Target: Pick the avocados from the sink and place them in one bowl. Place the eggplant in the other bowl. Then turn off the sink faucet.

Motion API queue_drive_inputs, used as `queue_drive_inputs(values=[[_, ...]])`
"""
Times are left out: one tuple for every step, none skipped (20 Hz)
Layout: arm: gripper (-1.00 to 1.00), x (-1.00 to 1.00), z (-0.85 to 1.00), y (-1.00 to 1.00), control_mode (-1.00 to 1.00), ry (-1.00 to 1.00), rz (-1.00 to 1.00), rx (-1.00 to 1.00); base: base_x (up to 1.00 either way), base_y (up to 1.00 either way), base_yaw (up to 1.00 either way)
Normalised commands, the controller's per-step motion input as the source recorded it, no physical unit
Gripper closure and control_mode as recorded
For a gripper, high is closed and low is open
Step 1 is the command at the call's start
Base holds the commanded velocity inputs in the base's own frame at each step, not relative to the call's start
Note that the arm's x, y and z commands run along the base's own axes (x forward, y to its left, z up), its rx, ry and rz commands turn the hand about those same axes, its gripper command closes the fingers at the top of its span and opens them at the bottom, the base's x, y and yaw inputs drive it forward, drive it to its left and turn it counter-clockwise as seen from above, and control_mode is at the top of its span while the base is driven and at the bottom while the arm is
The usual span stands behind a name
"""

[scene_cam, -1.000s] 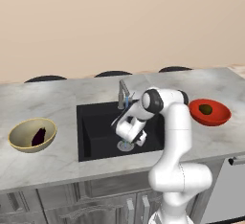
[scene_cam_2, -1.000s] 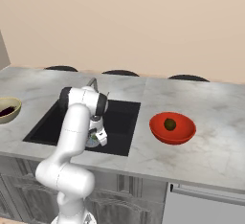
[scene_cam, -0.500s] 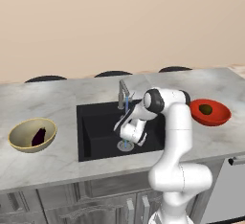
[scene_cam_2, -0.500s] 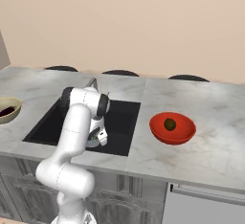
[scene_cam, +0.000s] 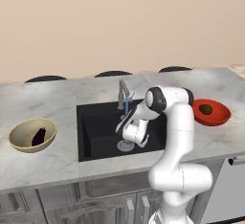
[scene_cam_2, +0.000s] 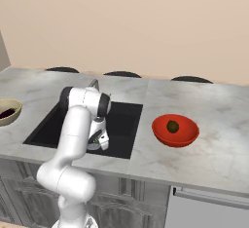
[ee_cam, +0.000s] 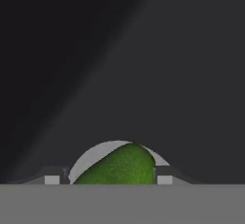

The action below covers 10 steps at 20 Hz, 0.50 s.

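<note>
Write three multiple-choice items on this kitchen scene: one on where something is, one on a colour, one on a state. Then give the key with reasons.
1. Where does the eggplant lie?
A. in the tan bowl
B. in the red bowl
C. in the sink

2. What colour is the avocado between the jaws of the gripper?
A. orange
B. bright green
C. purple

3. What is the state of the sink faucet?
A. running
B. off
C. removed

Key: 1 A, the dark purple piece rests inside the tan bowl at the left base view's left. 2 B, the hand view shows a green fruit between the fingertips. 3 A, a thin blue stream falls from the spout.
</note>
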Motion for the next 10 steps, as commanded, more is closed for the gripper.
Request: queue_drive_inputs(values=[[1.00, -0.36, 0.26, -0.54, -1.00, 0.00, 0.00, 0.01, 0.00, 0.00, 0.00], [1.00, -0.35, 0.26, -0.55, -1.00, 0.00, 0.00, 0.02, 0.00, 0.00, 0.00], [1.00, -0.37, 0.26, -0.57, -1.00, 0.00, 0.00, 0.01, 0.00, 0.00, 0.00], [1.00, -0.34, 0.26, -0.58, -1.00, 0.00, 0.00, 0.01, 0.00, 0.00, 0.00], [1.00, -0.34, 0.30, -0.60, -1.00, 0.00, 0.00, 0.00, 0.00, 0.00, 0.00], [1.00, -0.34, 0.39, -0.61, -1.00, 0.00, 0.00, 0.00, 0.00, 0.00, 0.00], [1.00, -0.26, 0.45, -0.61, -1.00, 0.00, 0.00, 0.00, 0.00, 0.00, 0.00], [1.00, -0.21, 0.46, -0.59, -1.00, 0.00, 0.00, 0.00, 0.00, 0.00, 0.00], [1.00, -0.20, 0.48, -0.57, -1.00, 0.00, 0.00, 0.00, 0.00, 0.00, 0.00], [1.00, -0.19, 0.45, -0.51, -1.00, 0.00, 0.00, 0.00, 0.00, 0.00, 0.00]])
